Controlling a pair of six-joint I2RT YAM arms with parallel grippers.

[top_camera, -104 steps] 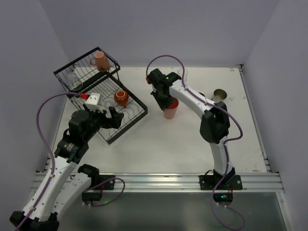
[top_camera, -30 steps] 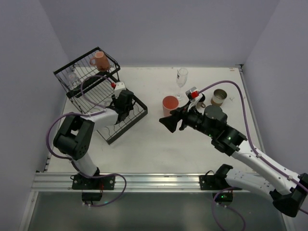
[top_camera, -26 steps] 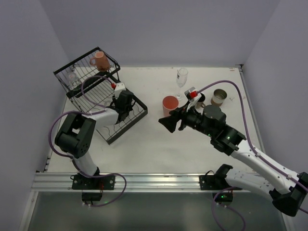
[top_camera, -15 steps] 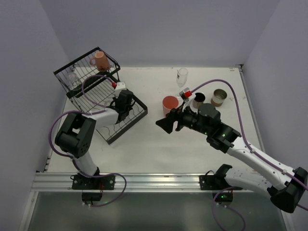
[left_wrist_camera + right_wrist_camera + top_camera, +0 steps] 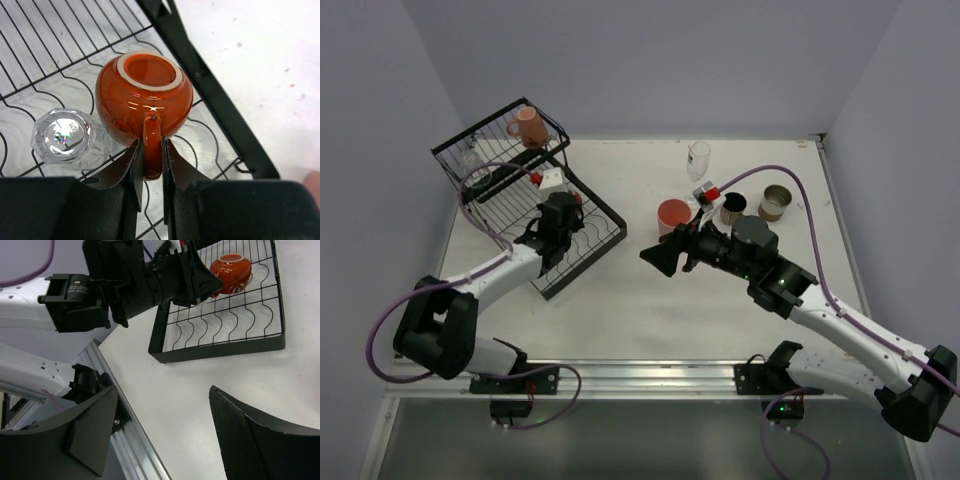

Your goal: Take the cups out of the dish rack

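An orange-red mug (image 5: 145, 92) lies upside down on the dish rack's (image 5: 215, 100) flat tray. My left gripper (image 5: 152, 152) is shut on its handle. An upturned clear glass (image 5: 65, 137) sits just left of it. From above, the left gripper (image 5: 569, 206) covers most of the orange-red mug (image 5: 578, 198). A pink mug (image 5: 528, 127) and a clear glass (image 5: 470, 157) stay in the raised basket. My right gripper (image 5: 660, 258) hangs open over bare table, holding nothing. The right wrist view shows the orange-red mug (image 5: 231, 272) and rack (image 5: 220, 347) ahead of the right gripper (image 5: 165, 432).
On the table right of the rack stand a salmon tumbler (image 5: 672, 215), a stemmed glass (image 5: 698, 158), a brown cup (image 5: 731, 208) and a silvery cup (image 5: 776, 201). The aluminium rail (image 5: 132, 450) marks the table's near edge.
My left gripper closed on the mug's handle and its arm stretched out, elbow dropping toward the near edge. The right gripper rose beside the tumbler and opened.
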